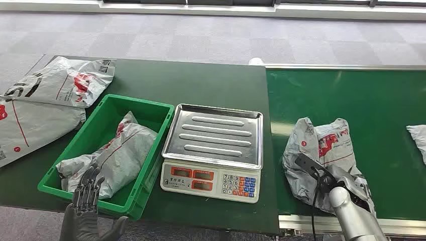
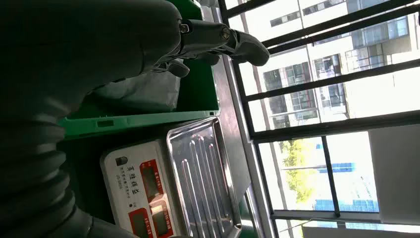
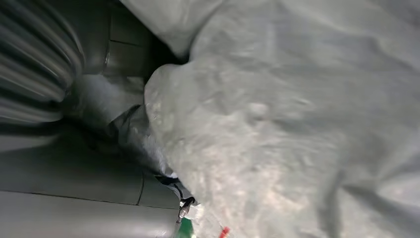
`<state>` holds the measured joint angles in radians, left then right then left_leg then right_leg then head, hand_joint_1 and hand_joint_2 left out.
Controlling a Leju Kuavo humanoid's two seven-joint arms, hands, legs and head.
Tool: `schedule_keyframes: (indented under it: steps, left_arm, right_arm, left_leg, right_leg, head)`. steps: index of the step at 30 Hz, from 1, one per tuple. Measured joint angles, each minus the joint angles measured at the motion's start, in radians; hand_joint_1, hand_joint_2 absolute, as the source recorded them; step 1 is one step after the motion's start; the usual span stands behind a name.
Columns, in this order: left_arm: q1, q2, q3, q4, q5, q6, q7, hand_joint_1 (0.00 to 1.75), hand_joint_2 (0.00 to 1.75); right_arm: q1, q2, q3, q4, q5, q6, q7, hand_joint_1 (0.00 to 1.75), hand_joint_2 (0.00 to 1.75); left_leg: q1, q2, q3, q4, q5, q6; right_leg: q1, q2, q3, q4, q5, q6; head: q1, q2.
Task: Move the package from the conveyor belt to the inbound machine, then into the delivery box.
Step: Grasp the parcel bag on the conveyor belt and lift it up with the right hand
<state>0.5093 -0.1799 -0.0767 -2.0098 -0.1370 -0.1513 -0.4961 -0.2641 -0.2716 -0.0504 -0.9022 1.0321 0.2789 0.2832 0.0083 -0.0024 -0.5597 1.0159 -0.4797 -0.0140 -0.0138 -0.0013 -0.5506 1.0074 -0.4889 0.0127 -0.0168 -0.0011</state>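
Observation:
A grey plastic package (image 1: 321, 143) with red print lies crumpled on the green conveyor belt (image 1: 361, 100) at the right. My right hand (image 1: 321, 175) is dug into its near side and grips it, with the bag folded over the fingers. In the right wrist view the package (image 3: 277, 124) presses right against my right hand (image 3: 74, 148). The inbound machine, a scale (image 1: 213, 135) with a bare steel pan, stands in the middle. My left hand (image 1: 86, 201) hovers open at the near corner of the green delivery box (image 1: 140, 103), holding nothing.
One grey package (image 1: 120, 150) lies inside the green box. Two more packages (image 1: 65, 80) rest on the table at the far left. Another bag (image 1: 418, 138) shows at the belt's right edge. The left wrist view shows the scale (image 2: 163, 183) beside the box (image 2: 138, 121).

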Motion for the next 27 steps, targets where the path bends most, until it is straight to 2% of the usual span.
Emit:
schedule_keyframes:
  steps: [5, 10, 13, 16, 18, 21, 27]
  left_arm:
    - [-0.005, -0.005, 0.001, 0.001, -0.006, -0.014, 0.001, 0.0, 1.75]
    - [-0.003, -0.033, 0.015, -0.006, -0.023, -0.082, 0.003, 0.0, 1.75]
    - [-0.002, -0.063, 0.042, -0.018, -0.037, -0.13, 0.001, 0.0, 1.75]
    - [-0.002, -0.095, 0.069, -0.026, -0.051, -0.162, -0.012, 0.0, 1.75]
    - [-0.002, -0.11, 0.078, -0.027, -0.059, -0.169, -0.022, 0.0, 1.75]
    - [-0.003, -0.124, 0.083, -0.027, -0.064, -0.171, -0.029, 0.0, 1.75]
    - [-0.003, -0.135, 0.093, -0.027, -0.067, -0.171, -0.032, 0.0, 1.75]
  right_arm:
    - [0.007, 0.001, -0.001, -0.003, 0.004, -0.014, 0.006, 1.75, 1.75]
    - [0.045, 0.021, -0.032, -0.096, -0.001, -0.117, 0.028, 1.75, 1.75]
    - [0.073, 0.042, -0.066, -0.217, -0.025, -0.244, 0.019, 1.75, 1.75]
    - [0.095, 0.066, -0.099, -0.379, -0.069, -0.435, -0.05, 1.75, 1.75]
    - [0.107, 0.078, -0.112, -0.474, -0.098, -0.514, -0.1, 1.75, 1.75]
    - [0.123, 0.089, -0.123, -0.565, -0.113, -0.545, -0.125, 1.75, 1.75]
    - [0.145, 0.1, -0.132, -0.634, -0.118, -0.552, -0.132, 1.75, 1.75]
  left_leg:
    - [0.0, 0.0, 0.0, 0.0, 0.0, 0.0]
    - [0.0, -0.003, -0.004, 0.0, 0.0, 0.0]
    - [-0.001, -0.003, -0.005, 0.0, 0.0, 0.0]
    - [-0.001, -0.003, -0.005, 0.0, 0.0, 0.0]
    - [-0.001, -0.003, -0.004, 0.0, 0.0, 0.0]
    - [-0.001, -0.003, -0.005, 0.0, 0.0, 0.0]
    - [-0.001, -0.002, -0.005, 0.0, 0.0, 0.0]
  right_leg:
    - [0.0, 0.0, 0.0, 0.0, 0.0, 0.0]
    - [0.0, -0.002, -0.001, 0.0, 0.0, 0.0]
    - [-0.001, -0.002, -0.002, 0.0, 0.0, 0.0]
    - [-0.001, -0.002, -0.003, 0.0, 0.0, 0.0]
    - [0.0, -0.002, -0.004, 0.0, 0.0, 0.0]
    - [0.0, -0.002, -0.004, 0.0, 0.0, 0.0]
    - [-0.001, -0.001, -0.004, 0.0, 0.0, 0.0]
  head:
    - [0.0, 0.0]
    - [0.0, 0.0]
    - [0.0, 0.0]
    - [0.0, 0.0]
    - [0.0, 0.0]
    - [0.0, 0.0]
    - [0.0, 0.0]
